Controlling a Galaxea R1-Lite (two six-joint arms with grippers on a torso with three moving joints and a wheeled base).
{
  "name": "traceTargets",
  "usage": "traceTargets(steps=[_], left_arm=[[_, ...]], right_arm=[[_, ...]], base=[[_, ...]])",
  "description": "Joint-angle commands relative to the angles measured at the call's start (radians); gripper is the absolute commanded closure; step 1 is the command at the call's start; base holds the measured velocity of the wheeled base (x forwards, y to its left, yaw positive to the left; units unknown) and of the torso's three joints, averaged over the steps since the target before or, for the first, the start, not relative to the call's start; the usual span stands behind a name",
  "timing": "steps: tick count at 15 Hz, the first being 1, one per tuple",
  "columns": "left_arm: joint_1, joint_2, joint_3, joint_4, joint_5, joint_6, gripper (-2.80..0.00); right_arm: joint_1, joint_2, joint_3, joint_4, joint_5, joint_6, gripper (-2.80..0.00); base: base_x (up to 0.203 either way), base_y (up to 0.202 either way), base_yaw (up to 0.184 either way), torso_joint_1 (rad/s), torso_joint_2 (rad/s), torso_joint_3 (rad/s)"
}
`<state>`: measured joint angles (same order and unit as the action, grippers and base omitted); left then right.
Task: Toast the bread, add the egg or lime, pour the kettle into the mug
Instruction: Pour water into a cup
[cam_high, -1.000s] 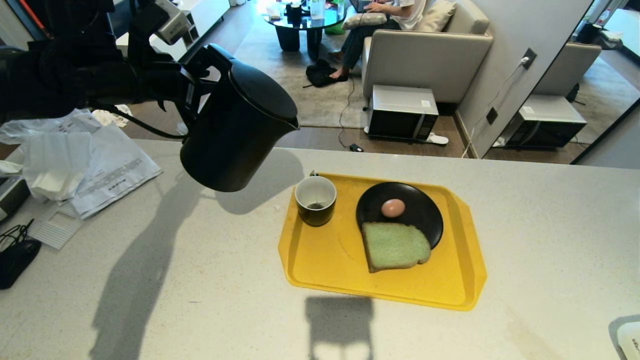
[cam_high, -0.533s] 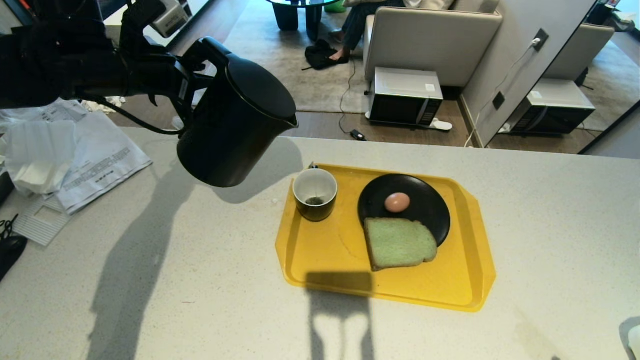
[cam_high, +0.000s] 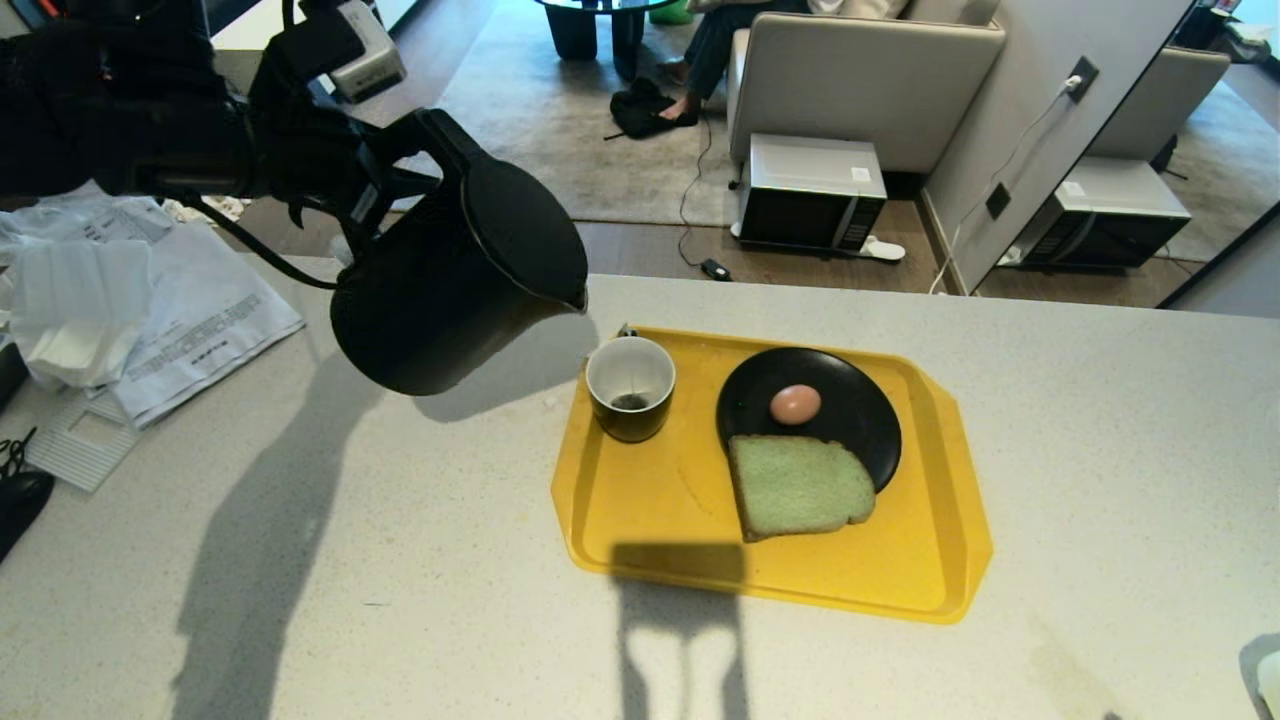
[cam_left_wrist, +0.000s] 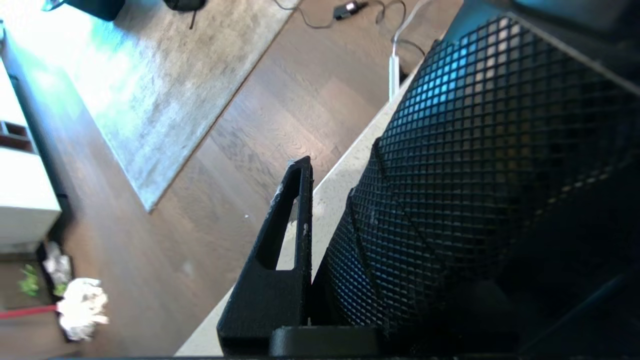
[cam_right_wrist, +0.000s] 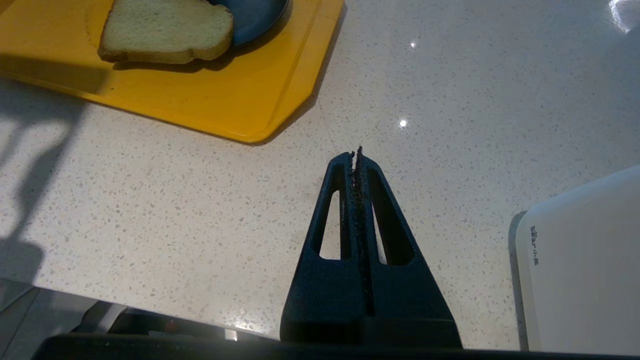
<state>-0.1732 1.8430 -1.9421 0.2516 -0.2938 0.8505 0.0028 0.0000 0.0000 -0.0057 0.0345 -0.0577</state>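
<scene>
The black kettle (cam_high: 450, 290) hangs tilted above the counter, left of the yellow tray (cam_high: 650, 520). Its spout points down toward the mug (cam_high: 630, 388) and stops just short of the rim. My left gripper (cam_high: 375, 185) is shut on the kettle's handle; in the left wrist view one finger (cam_left_wrist: 287, 235) lies beside the grid-textured handle (cam_left_wrist: 475, 175). The mug is white inside with a dark tea bag at the bottom. A brown egg (cam_high: 795, 404) lies on a black plate (cam_high: 850, 400), and the pale green bread (cam_high: 800, 487) overlaps the plate's near edge. The lime is out of view. My right gripper (cam_right_wrist: 356, 152) is shut and empty near the tray's corner (cam_right_wrist: 240, 100).
Papers and plastic bags (cam_high: 150, 310) cover the counter's left end, with black cables (cam_high: 20, 500) nearer me. A white appliance (cam_right_wrist: 585, 260) sits at the near right. Past the counter's far edge are a microwave (cam_high: 810, 195) on the floor and a seated person's legs (cam_high: 710, 60).
The camera shifted early on. Since half a second ago the kettle has tipped further, its spout dropping toward the mug. The right arm has not moved.
</scene>
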Motion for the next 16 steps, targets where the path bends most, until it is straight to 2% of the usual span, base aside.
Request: traceTargets(steps=[1, 6, 8, 11, 16], left_arm=[[-0.03, 0.005, 0.002, 0.012, 0.042, 0.055, 0.0], [-0.093, 0.034, 0.0, 0.007, 0.198, 0.153, 0.0], [-0.124, 0.046, -0.001, 0.0, 0.242, 0.162, 0.0], [-0.155, 0.054, -0.001, -0.002, 0.283, 0.163, 0.0], [-0.17, 0.058, 0.0, 0.001, 0.312, 0.171, 0.0]], right_arm=[[0.0, 0.001, 0.002, 0.0, 0.001, -0.001, 0.0], [0.0, 0.001, 0.002, 0.0, 0.001, -0.001, 0.0], [0.0, 0.0, 0.002, 0.0, 0.001, -0.001, 0.0], [0.0, 0.0, 0.002, 0.0, 0.001, -0.001, 0.0], [0.0, 0.002, 0.002, 0.0, 0.001, -0.001, 0.0]], base=[[0.0, 0.0, 0.0, 0.0, 0.0, 0.0], [0.0, 0.0, 0.0, 0.0, 0.0, 0.0], [0.0, 0.0, 0.0, 0.0, 0.0, 0.0], [0.0, 0.0, 0.0, 0.0, 0.0, 0.0], [0.0, 0.0, 0.0, 0.0, 0.0, 0.0]])
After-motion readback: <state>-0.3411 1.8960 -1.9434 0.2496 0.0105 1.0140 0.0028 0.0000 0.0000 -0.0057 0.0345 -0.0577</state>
